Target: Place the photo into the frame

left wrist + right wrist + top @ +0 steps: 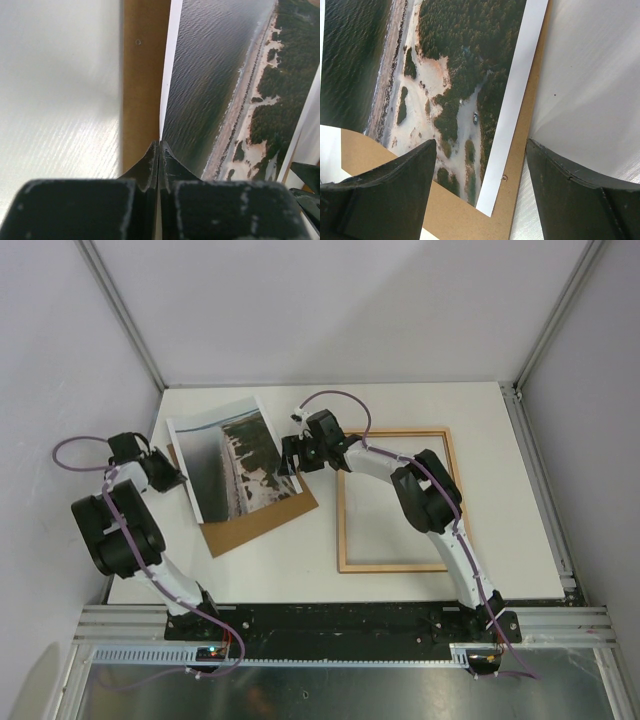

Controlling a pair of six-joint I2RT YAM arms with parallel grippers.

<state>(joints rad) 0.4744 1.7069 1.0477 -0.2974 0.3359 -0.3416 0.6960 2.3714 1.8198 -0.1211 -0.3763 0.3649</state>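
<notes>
Photo (225,460) held at left margin over board (262,522); frame (390,567) lies open.
Near: frame flat by right edge of bench (290,570), opening bare, so drop-in room looks good. Bare strip separates it from board, left of centre. Left claw (159,150) pressed together on photo's white left margin, probably to peel it off board. Right claw (481,147) spread, straddling photo's right margin, gripping nothing. Photo's far end reaches toward far-left corner; open run lies rightward.
</notes>
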